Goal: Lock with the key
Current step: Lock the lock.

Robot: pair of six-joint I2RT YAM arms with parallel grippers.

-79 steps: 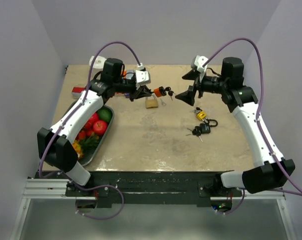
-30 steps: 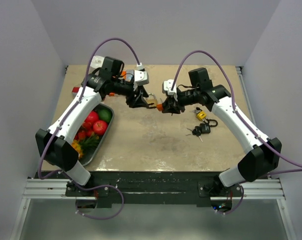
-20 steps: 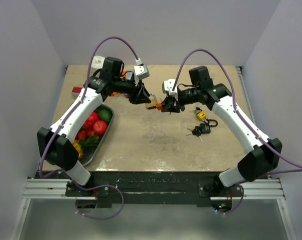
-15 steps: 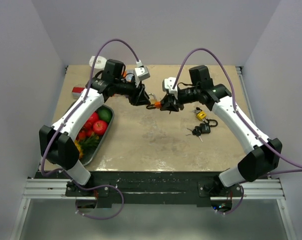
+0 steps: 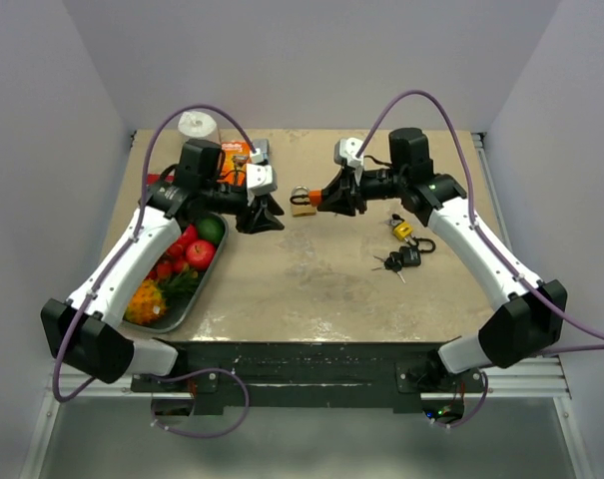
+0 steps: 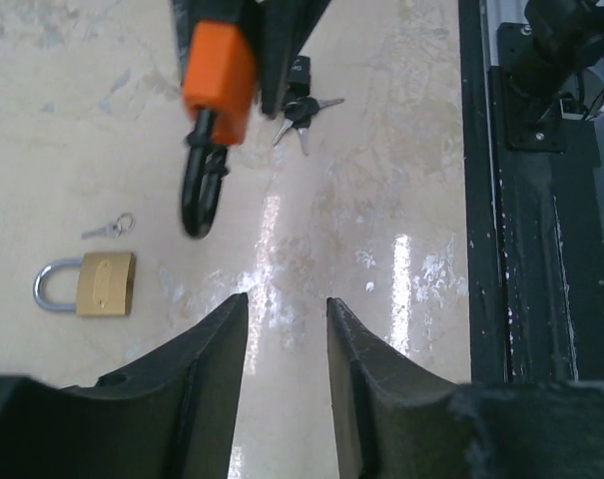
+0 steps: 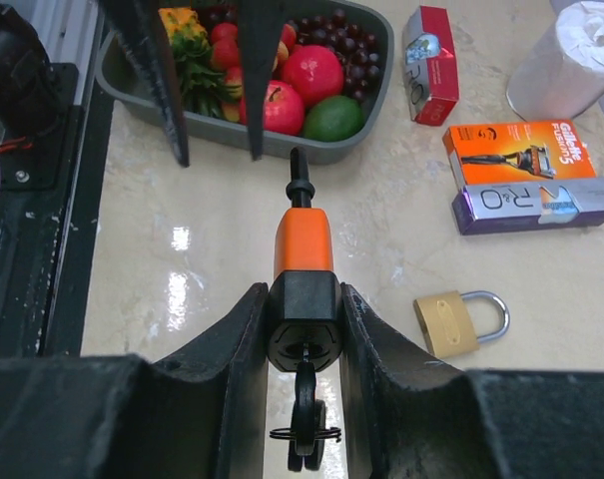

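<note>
Right tool is pinched on the orange padlock, holding it off the desk. The shackle points at the left tool and a key ring hangs off the gripped end. Left tool is spread and holds nothing, a short way from the padlock. Padlock count is four: orange one in the grip, brass padlock, yellow padlock and black padlock on the desk. Small key beside the brass one, key bunch by the black one. Three boxes: orange box reads "Gillette", purple box shows "RO", red box is unreadable. One paper roll, one fruit tray.
</note>
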